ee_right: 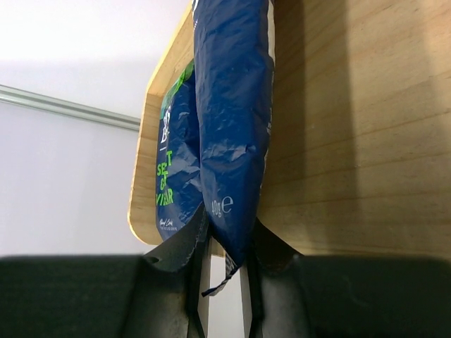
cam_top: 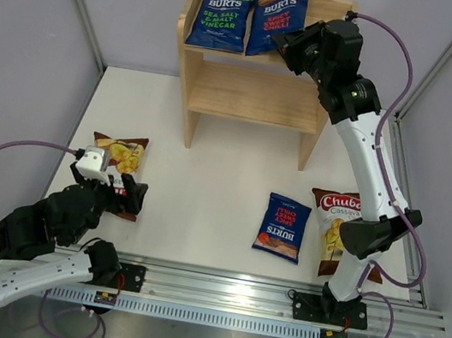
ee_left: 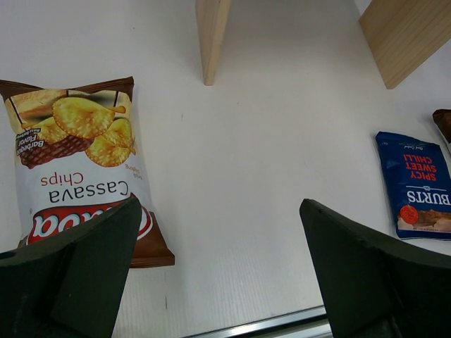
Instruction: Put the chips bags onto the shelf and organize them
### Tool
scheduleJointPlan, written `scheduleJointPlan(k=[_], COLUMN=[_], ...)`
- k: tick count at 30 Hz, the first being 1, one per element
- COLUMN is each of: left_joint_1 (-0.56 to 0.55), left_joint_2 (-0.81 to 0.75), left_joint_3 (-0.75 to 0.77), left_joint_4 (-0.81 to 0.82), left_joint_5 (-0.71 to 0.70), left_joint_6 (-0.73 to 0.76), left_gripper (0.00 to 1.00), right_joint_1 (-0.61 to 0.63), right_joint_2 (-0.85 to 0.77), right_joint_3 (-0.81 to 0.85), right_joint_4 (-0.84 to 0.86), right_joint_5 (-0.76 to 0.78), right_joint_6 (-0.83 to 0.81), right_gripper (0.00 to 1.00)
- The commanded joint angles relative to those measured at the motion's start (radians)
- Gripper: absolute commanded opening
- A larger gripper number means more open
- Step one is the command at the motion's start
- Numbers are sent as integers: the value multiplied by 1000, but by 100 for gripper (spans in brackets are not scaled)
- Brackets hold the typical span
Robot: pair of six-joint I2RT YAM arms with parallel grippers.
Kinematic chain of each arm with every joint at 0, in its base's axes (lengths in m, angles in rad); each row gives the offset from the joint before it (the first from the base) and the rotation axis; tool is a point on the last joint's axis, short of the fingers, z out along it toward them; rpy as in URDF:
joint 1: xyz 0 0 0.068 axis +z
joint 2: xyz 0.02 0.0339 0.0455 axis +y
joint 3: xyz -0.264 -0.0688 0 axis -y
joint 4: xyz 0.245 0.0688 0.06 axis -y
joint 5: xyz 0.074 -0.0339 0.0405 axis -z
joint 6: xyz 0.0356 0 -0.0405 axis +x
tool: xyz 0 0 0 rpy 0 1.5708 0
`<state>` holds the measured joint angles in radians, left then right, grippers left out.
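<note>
The wooden shelf (cam_top: 251,95) stands at the back. On its top tier leans a blue BURTS sea salt bag (cam_top: 220,21), also in the right wrist view (ee_right: 173,176). My right gripper (cam_top: 288,47) is shut on the lower edge of a second blue BURTS bag (cam_top: 277,20), holding it upright on the top tier against the back panel (ee_right: 232,105). A third blue BURTS bag (cam_top: 282,226) lies flat on the table (ee_left: 416,183). My left gripper (cam_top: 131,197) is open and empty (ee_left: 220,208), held high in front of the near end of a brown Chuba bag (cam_top: 120,151) (ee_left: 77,155).
A second brown Chuba bag (cam_top: 333,226) lies on the table at the right, partly hidden by my right arm. The shelf's lower tier (cam_top: 253,109) holds nothing. The shelf legs (ee_left: 211,35) stand beyond the left gripper. An aluminium rail (cam_top: 231,296) runs along the near edge.
</note>
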<state>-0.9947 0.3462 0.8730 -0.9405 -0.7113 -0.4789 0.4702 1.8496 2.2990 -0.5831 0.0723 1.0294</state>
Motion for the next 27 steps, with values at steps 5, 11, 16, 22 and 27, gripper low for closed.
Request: scheduleJointPlan(k=[5,11,16,22,27], left_joint_1=[-1,-1,-1,-1,-1], left_joint_2=[-21,-21,-24,-10,-9], left_joint_3=[-6,-6,-6,-5,-3], left_joint_4=[42,42,39,40,39], left_joint_5=[-33,-34,-36,-34,-36], left_joint_6=[-1,-1,-4,-1,-1], left_gripper=[99,99,99,99,99], right_joint_1=[-5,-7,-5,-7,-5], right_joint_2=[7,-32,-50,-55,8], right_joint_3=[30,-10,-10,10,98], right_joint_4=[8,16,3,-50,-141], right_joint_5=[-29,-12,11,49,55], right_joint_6=[26,15,-12,-64,-115], right_gripper=[29,52,76,99,99])
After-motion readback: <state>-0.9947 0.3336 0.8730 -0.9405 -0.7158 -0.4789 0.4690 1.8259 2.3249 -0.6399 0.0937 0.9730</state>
